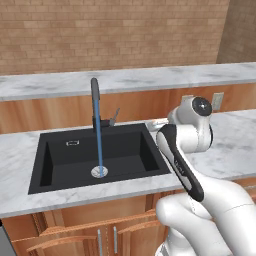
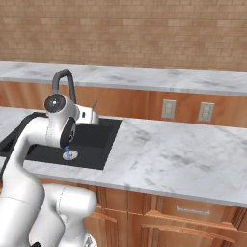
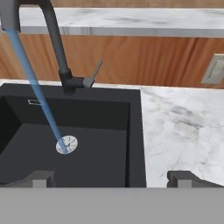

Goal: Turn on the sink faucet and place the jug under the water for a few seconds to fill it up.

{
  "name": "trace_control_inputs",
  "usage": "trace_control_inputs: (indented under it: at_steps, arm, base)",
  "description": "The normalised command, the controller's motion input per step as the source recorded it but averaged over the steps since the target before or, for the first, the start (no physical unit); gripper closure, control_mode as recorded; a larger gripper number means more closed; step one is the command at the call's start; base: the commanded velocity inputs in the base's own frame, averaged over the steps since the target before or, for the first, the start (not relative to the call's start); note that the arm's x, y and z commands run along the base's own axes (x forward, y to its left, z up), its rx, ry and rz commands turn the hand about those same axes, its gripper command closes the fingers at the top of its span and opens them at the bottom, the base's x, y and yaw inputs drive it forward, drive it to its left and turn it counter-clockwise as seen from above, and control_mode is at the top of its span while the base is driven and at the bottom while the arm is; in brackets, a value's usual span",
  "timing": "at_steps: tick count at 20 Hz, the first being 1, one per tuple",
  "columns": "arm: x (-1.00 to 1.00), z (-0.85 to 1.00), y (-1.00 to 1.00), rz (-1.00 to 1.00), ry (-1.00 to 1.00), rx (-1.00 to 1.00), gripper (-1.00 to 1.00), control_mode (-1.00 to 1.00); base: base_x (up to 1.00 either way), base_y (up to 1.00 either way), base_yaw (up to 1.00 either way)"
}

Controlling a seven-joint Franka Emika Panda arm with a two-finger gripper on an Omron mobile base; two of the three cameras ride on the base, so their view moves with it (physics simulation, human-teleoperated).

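Observation:
The sink faucet arches over the black sink. Its lever handle is tilted up to the right. The water runs as a thin blue stream down onto the round silver drain. My gripper is open wide with nothing between its fingertips. It hovers over the sink's right rim, to the right of the faucet and facing it. The jug is out of view.
White marble counter stretches to the right of the sink. Wall outlets sit on the wooden backsplash under a raised marble ledge. My own arm stands over the sink's right front corner.

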Motion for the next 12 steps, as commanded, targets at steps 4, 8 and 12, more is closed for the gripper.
trace_control_inputs:
  at_steps: [4, 8, 12]
  arm:
    - [-0.1, 0.0, 0.26, 0.0, -0.05, 0.0, -1.0, -1.0]
    - [-0.01, 0.0, 0.78, 0.0, -0.1, 0.0, -1.0, -1.0]
    - [0.0, 0.0, 0.85, 0.0, -0.09, 0.0, -1.0, -1.0]
  base:
    - [0.0, 0.0, 0.0]
    - [0.0, 0.0, 0.0]
    - [0.0, 0.0, 0.0]
